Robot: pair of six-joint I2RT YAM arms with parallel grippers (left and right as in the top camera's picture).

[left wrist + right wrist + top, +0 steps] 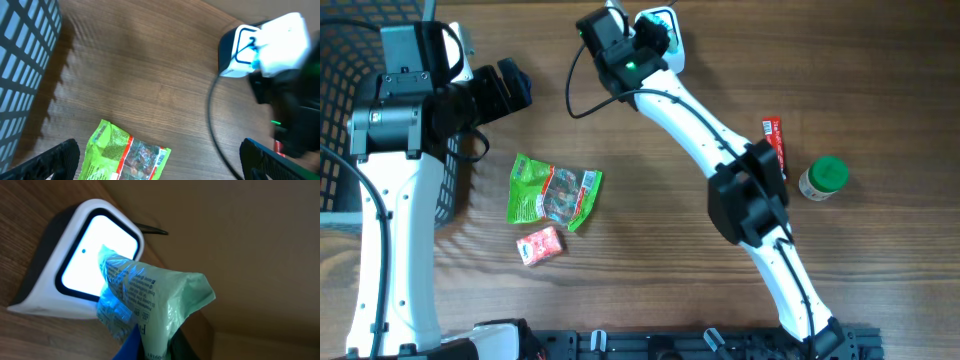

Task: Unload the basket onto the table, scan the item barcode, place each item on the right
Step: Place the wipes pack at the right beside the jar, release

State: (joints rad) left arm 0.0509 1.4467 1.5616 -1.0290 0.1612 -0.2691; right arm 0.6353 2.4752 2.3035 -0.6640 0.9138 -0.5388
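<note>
**Ana:** Two fingers of the right gripper (152, 350) are pinched tight on the pale green packet (160, 290). Where is it?

**Ben:** It is just in front of the bright window of the scanner (95, 250), at the far side of the table (880, 80). I cannot tell if it touches.

**Ana:** How do we do this well?

**Ben:** Hold tight. I think we should turn the packet slowly so the stripes face the light. Wrinkles may hide them, so hold that side flat.

**Ana:** And the left gripper (510, 85)?

**Ben:** It is wide open and holds nothing, far left by the basket (340, 80). Best it waits there.
</note>
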